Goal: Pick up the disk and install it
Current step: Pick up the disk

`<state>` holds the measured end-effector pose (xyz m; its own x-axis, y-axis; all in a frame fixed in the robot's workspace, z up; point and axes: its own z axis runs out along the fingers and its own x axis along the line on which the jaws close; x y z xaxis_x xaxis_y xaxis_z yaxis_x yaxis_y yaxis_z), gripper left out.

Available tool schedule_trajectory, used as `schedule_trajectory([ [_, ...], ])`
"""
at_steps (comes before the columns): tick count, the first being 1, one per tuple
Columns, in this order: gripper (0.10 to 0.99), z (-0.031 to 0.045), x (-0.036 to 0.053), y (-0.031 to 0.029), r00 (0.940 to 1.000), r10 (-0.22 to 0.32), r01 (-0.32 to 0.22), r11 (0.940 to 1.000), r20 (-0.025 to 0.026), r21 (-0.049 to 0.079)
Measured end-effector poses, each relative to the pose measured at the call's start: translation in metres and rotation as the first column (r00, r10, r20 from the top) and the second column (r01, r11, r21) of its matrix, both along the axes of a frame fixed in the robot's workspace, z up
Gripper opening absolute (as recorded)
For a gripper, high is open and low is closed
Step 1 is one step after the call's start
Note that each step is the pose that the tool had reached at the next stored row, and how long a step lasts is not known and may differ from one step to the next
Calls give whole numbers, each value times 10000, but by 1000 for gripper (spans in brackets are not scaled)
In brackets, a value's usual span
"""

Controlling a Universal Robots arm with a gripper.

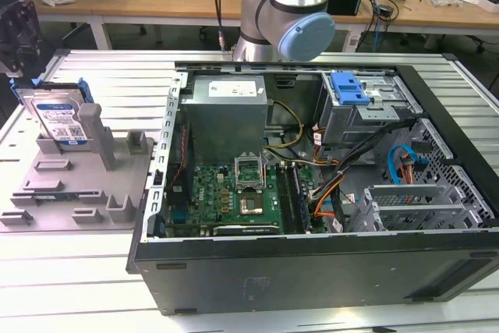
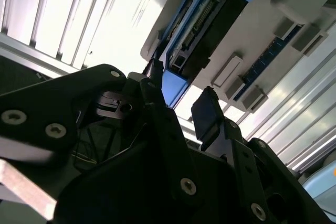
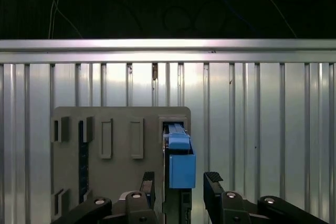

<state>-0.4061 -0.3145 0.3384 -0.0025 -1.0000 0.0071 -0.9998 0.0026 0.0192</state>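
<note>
Two spread fingers of the tool flank one disk.

layout | we take the computer case as landmark; the fixture lies on the table just beside it, at the exterior view's left | disk on edge in the fixture's corner farthest from the case | gripper straddles the disk, one finger each side, apart from it | arm at the exterior view's far left

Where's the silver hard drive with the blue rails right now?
The silver hard drive with blue rails stands on edge in the grey holder on the exterior view's left, beside the open computer case. The open gripper flanks it.
</note>
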Motion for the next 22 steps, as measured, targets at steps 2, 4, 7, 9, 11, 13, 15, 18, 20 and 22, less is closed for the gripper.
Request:
schedule_trajectory([
  [2, 498, -21, -4, -2, 10000, 2, -2, 10000, 0, 0],
  [4, 498, -44, -12, -1, 10000, 1, -1, 10000, 0, 0],
  [7, 498, -62, -22, -1, 10000, 1, -1, 10000, -1, 0],
  [9, 498, -75, -29, 6, 10000, -1, 1, 10000, 1, 0],
  [11, 498, -83, -31, 21, 10000, 1, -1, 10000, 0, 0],
  [13, 498, -95, -36, 43, 10000, 1, -1, 10000, 2, 1],
  [15, 498, -108, -50, 44, 10000, 2, -2, 10000, -1, 0],
  [18, 498, -134, -74, 44, 10000, 3, -3, 10000, 1, 1],
  [20, 498, -146, -76, 44, 10000, 2, -2, 10000, -1, 0],
  [22, 498, -152, -77, 44, 10000, 1, -1, 10000, -2, -1],
])
